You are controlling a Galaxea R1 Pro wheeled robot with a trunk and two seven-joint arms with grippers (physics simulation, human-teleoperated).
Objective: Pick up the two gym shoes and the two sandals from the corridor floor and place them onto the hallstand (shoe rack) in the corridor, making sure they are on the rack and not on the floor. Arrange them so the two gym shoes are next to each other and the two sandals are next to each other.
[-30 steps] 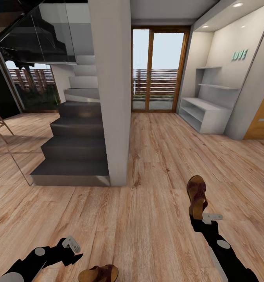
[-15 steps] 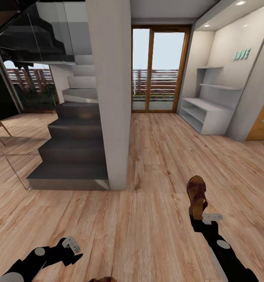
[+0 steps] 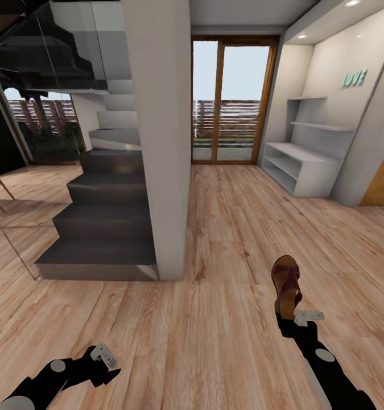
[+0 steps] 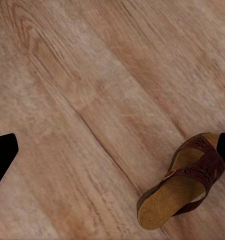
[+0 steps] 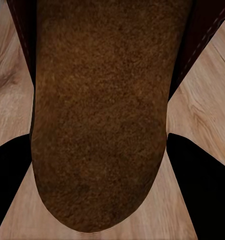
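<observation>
My right gripper [image 3: 292,311] is shut on the heel end of one dark brown sandal [image 3: 286,283], holding it above the wood-plank corridor floor [image 3: 231,228]. In the right wrist view its tan footbed [image 5: 100,115] lies between the two black fingers [image 5: 200,185]. The other sandal [image 4: 185,182] lies on the floor in the left wrist view, off to one side of my open left gripper [image 4: 112,152]. That left gripper [image 3: 104,354] hangs low over the planks with nothing in it. The light-grey hallstand [image 3: 298,166] stands far ahead at the right wall. The gym shoes are out of view.
A white pillar [image 3: 157,142] and a dark staircase [image 3: 103,222] with a glass side stand ahead on the left. A glass door [image 3: 231,99] closes the corridor's far end. Two wall shelves [image 3: 320,125] hang above the hallstand, and a wooden door [image 3: 382,182] is at the right edge.
The whole view has shifted as the camera moved; the sandal lying at the bottom edge has slid out of the head view. Both arms keep their pose, the right still holding its sandal.
</observation>
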